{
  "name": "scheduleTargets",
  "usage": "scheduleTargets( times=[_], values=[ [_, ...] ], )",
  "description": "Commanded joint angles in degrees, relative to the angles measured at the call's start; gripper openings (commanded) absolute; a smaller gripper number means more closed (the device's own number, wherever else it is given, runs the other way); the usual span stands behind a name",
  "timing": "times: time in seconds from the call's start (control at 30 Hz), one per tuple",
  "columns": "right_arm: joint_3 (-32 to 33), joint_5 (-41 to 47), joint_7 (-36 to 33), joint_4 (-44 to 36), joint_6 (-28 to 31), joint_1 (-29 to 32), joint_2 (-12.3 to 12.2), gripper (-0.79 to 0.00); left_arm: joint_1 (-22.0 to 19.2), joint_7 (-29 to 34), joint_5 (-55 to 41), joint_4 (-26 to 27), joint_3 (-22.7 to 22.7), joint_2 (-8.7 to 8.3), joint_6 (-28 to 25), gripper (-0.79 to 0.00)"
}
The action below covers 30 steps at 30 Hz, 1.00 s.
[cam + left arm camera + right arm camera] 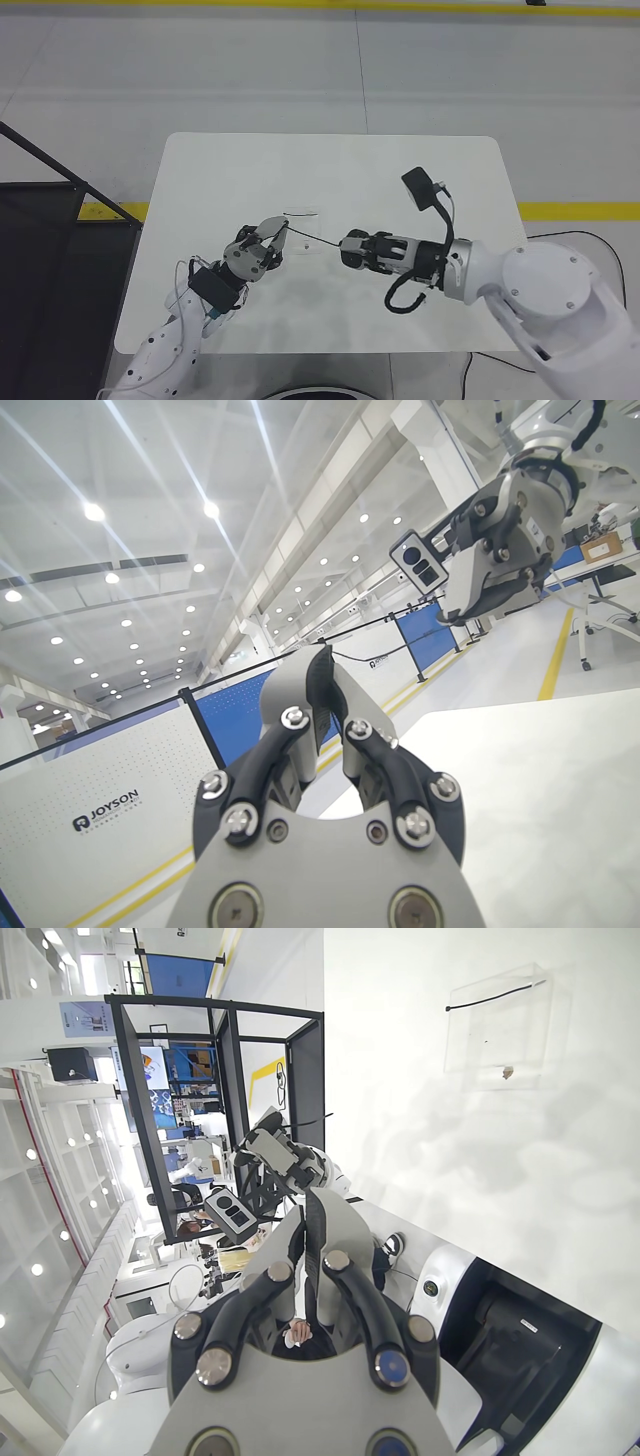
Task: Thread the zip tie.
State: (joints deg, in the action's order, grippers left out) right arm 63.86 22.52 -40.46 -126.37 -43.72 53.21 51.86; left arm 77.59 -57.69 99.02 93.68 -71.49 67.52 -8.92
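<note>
The left gripper (325,655) sits above the near-left part of the white table (400,180), its fingers pressed together on one end of a black zip tie (312,237). From there the tie runs in a shallow sag through the air, clear of the tabletop, to the right gripper (343,247), which faces the left one from close by. The right gripper's fingers are also pinched together, and they seem to hold the tie's other end, though the contact at the tips is too small to make out with certainty. Just beyond the two grippers, toward the middle of the table, stands a clear acrylic box (495,1063), and a second black zip tie (490,998) lies along its top edge.
</note>
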Motion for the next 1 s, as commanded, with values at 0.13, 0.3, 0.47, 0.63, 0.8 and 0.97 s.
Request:
scheduleTargets(
  times=[0.13,0.3,0.47,0.63,0.8,0.97],
  values=[
    [0.1,0.4,0.1,0.0,0.1,0.0,0.0,-0.785,-0.1,-0.1,-0.3,-0.1,-0.1,0.0,-0.1,-0.785],
    [0.2,0.4,0.1,0.0,0.0,0.0,0.0,-0.785,0.0,-0.2,-0.4,-0.2,-0.1,0.02,0.0,-0.785],
    [0.2,0.2,-0.1,-0.1,-0.1,0.0,0.0,-0.785,0.0,-0.2,-0.4,-0.2,0.0,0.03,0.0,-0.785],
    [0.3,0.4,-0.1,-0.1,-0.1,0.0,0.0,-0.785,-0.1,-0.2,-0.3,-0.2,0.0,0.03,0.0,-0.785],
    [0.5,0.7,0.1,-0.1,0.1,0.1,0.0,-0.785,-0.1,-0.2,-0.3,-0.3,0.0,0.04,0.0,-0.785],
    [0.9,1.8,0.6,0.0,0.6,0.4,0.1,-0.785,-0.1,-0.3,0.0,-0.4,0.1,0.04,0.0,-0.785]
  ],
)
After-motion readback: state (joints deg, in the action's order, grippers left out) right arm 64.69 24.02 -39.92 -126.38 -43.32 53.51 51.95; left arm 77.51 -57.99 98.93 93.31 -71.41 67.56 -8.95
